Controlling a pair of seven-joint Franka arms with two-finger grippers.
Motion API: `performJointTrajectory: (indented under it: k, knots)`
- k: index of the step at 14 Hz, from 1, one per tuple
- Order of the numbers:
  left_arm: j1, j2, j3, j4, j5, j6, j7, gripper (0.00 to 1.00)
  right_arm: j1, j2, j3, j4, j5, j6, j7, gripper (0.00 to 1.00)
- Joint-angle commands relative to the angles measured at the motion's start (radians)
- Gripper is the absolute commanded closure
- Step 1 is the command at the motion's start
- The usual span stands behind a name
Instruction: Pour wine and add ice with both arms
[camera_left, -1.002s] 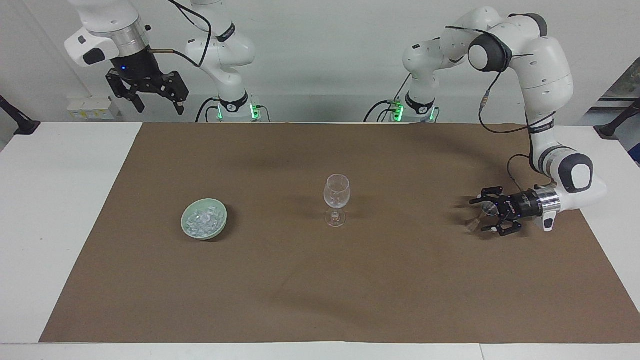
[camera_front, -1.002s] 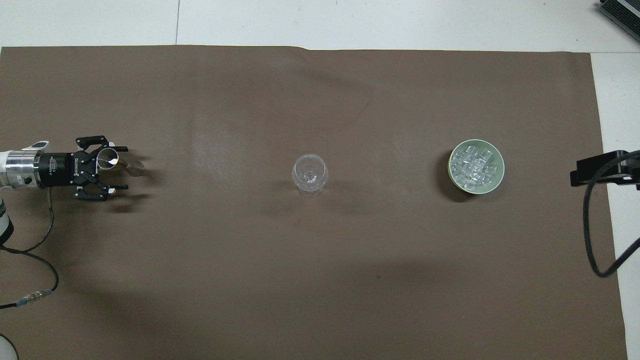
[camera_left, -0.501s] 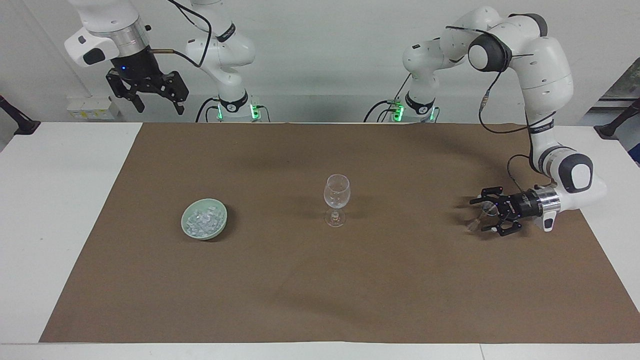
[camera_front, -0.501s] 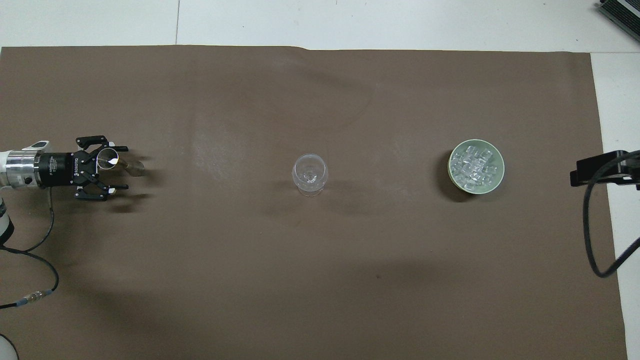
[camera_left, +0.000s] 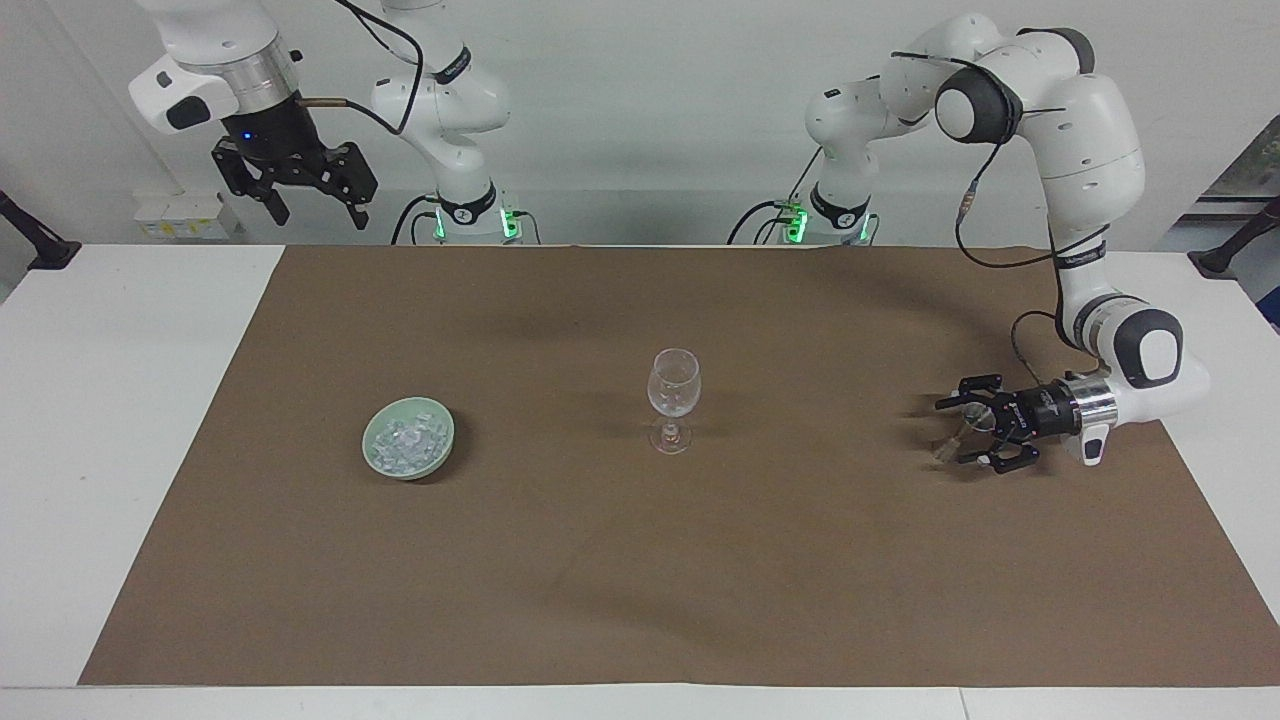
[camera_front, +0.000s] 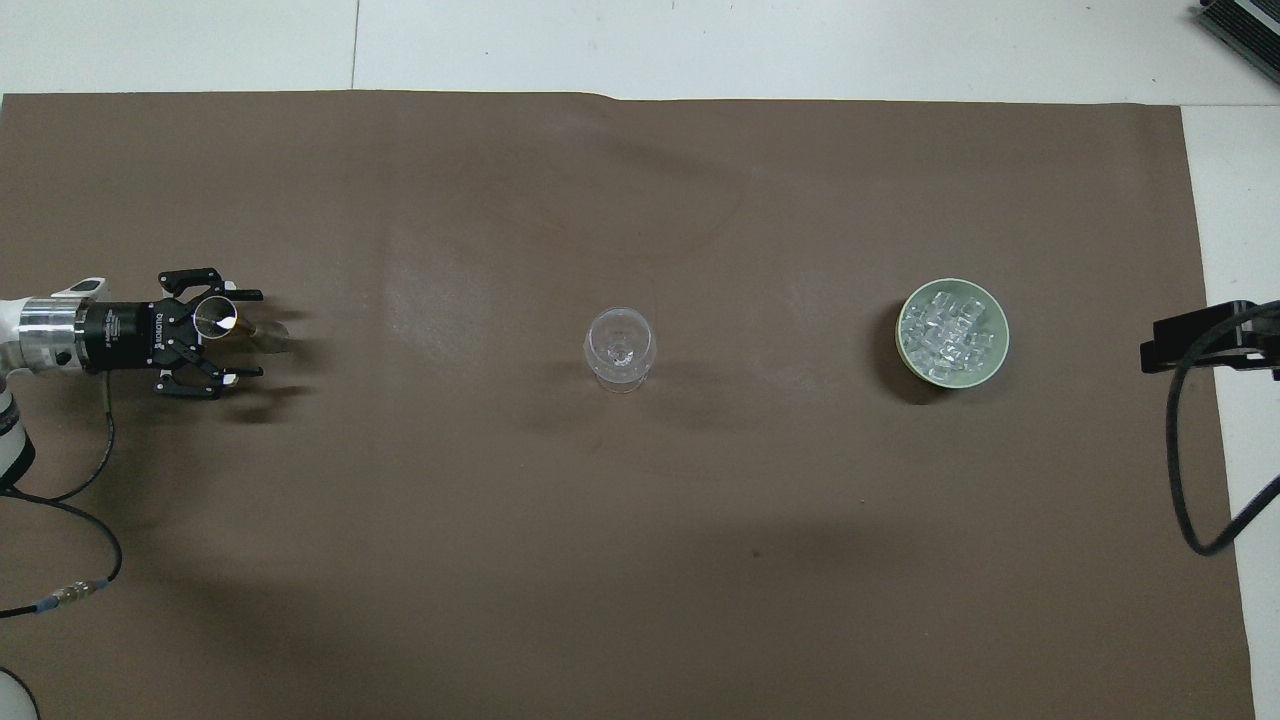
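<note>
Ice well apart from fingers

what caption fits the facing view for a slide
Open left gripper around a small metal jigger; wine glass mid-table; ice in bowl; right gripper waits raised.

Small white lettering on the black wrist of the left gripper, at nine o'clock overhead; too small to read.
</note>
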Motion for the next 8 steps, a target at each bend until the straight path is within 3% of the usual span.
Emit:
performJointTrajectory:
  k: [1,5,8]
  knots:
    - [-0.010,-0.001,0.013,-0.003,-0.018,-0.018,0.008,0.00,-0.003,0.002,0.000,0.010,0.002,-0.014,0.016,0.00]
    - [-0.010,-0.001,0.013,-0.005,-0.018,-0.018,0.008,0.00,-0.003,0.002,0.000,0.010,0.002,-0.014,0.016,0.00]
    - [-0.008,-0.001,0.011,-0.005,-0.018,-0.021,0.008,0.22,-0.003,0.002,0.000,0.010,0.002,-0.014,0.016,0.00]
